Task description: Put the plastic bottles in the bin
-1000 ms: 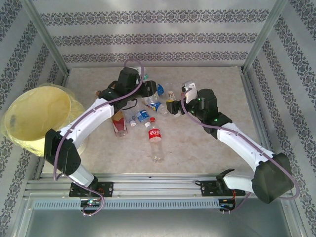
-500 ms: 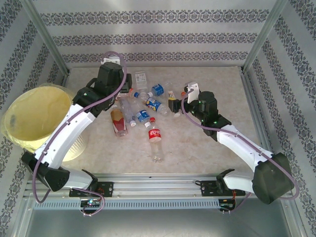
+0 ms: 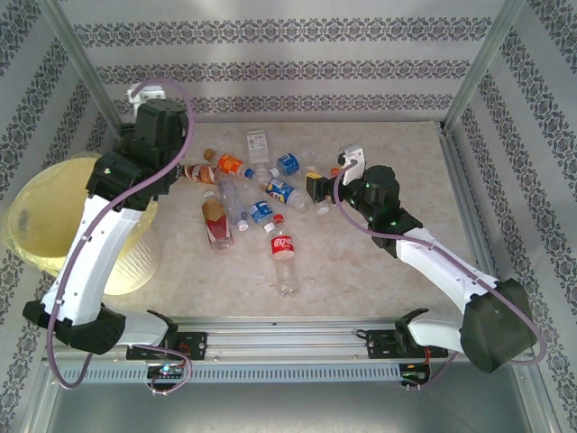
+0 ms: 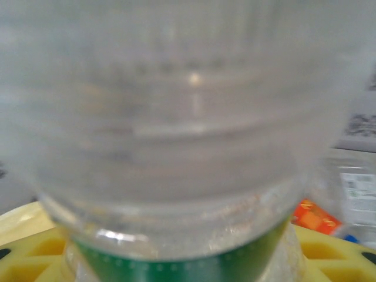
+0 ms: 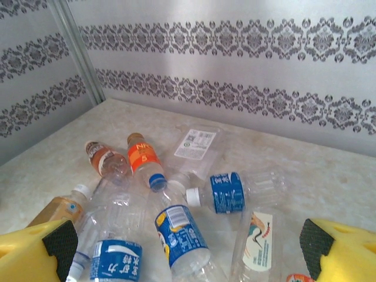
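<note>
Left end effector [image 4: 182, 258]: clamped on green-label bottle [image 4: 188, 117], high beside far-right rim of bin [image 3: 54, 216]; mouth leftward, nearer, below. Right end effector [image 5: 188, 252]: spread wide, empty.

Overhead, low right wrist share bottle pile [image 3: 279, 192]; left wrist against bottle [image 4: 176, 147].
</note>
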`<state>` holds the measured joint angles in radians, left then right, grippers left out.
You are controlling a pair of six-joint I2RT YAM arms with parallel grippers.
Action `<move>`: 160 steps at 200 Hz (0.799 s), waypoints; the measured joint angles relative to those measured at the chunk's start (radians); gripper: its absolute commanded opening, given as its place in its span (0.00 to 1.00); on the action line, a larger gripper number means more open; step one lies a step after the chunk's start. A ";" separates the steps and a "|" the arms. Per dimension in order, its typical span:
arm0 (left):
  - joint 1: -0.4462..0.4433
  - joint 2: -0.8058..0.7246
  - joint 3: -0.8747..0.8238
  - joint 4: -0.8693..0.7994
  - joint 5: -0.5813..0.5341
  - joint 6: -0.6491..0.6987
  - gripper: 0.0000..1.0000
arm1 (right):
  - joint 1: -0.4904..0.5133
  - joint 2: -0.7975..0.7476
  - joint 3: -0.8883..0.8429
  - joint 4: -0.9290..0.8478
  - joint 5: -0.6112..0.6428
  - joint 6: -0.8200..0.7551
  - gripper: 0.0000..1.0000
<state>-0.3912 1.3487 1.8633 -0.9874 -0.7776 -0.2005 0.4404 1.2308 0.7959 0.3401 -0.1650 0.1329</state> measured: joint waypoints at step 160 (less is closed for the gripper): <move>0.927 -0.134 -0.300 -0.128 0.359 -0.005 0.58 | -0.007 0.097 0.076 -0.002 -0.039 0.022 0.98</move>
<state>0.5354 1.2148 1.5635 -1.1156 -0.4183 -0.2050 0.4335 1.3281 0.8722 0.3386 -0.2039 0.1551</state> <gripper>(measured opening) 0.587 0.980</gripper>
